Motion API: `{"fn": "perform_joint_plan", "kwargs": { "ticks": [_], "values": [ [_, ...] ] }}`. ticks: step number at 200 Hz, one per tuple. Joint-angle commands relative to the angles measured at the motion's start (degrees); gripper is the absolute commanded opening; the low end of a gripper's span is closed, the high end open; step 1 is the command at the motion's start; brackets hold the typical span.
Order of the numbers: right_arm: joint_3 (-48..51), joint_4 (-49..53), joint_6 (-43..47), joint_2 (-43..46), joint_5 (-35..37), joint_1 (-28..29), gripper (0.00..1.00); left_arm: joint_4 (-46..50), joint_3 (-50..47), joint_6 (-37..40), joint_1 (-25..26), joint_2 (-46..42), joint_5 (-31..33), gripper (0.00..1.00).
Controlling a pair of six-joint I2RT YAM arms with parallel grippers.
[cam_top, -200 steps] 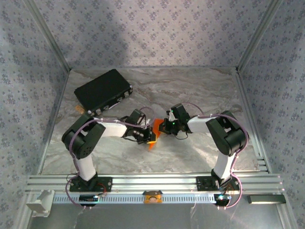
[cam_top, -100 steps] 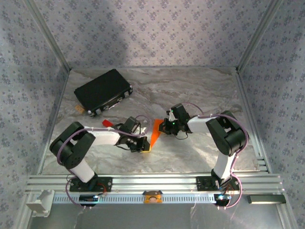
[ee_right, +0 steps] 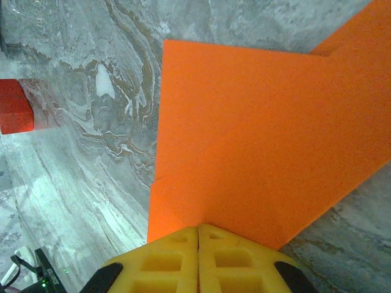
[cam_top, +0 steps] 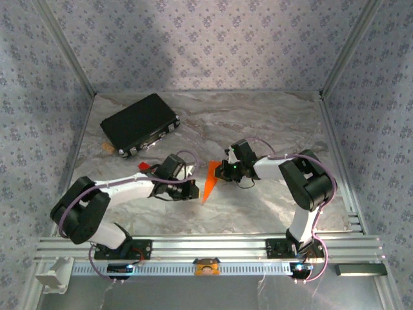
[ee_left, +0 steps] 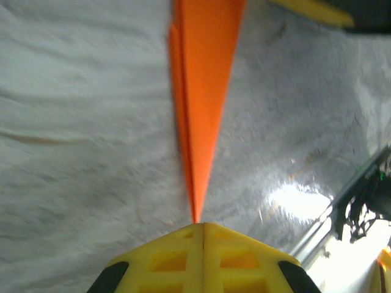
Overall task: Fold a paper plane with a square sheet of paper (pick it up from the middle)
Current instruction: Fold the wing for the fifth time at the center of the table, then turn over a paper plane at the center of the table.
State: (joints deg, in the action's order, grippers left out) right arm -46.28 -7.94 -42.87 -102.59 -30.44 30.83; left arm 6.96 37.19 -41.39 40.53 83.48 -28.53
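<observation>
on the counter (cam_top: pixel 271 116), my right gripper (ee_right: pixel 197 227) pinches the wide end of the paper plane (ee_right: pixel 244 140) steady while my left gripper (ee_left: pixel 203 224) is shut beside its nose, likely to sharpen the crease.

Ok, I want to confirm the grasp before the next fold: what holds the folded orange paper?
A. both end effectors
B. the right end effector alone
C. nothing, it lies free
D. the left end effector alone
B: the folded orange paper is pinched at its wide end in the right end effector.
</observation>
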Motion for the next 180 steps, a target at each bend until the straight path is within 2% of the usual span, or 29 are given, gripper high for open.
{"fn": "perform_joint_plan", "kwargs": {
  "ticks": [1, 40, 89, 136, 180],
  "values": [
    [-0.81, 3.81, 2.09, 3.28, 2.89, 0.62, 0.09, 1.13, 2.72, 0.73, -2.25, 1.75, 1.88, 0.02],
    [4.51, 4.84, -0.25, 9.72, 8.02, 0.38, 0.14, 0.5, 7.84, 1.28, -3.97, 6.84, -0.56, 0.04],
    [9.16, 4.4, -3.39, 14.97, 8.88, 0.57, 0.18, -1.42, 11.06, 1.13, -4.79, 12.23, -4.34, 0.1],
    [9.76, 2.85, -4.24, 14.54, 7.06, 1.64, 0.2, -2.62, 12.01, 0.55, -4.81, 14.93, -6.25, 0.12],
    [9.44, 1.41, -4.85, 13.01, 6.19, 2.73, 0.21, -5.06, 11.48, -0.52, -4.73, 15.81, -8.06, 0.19]
  ]
}}
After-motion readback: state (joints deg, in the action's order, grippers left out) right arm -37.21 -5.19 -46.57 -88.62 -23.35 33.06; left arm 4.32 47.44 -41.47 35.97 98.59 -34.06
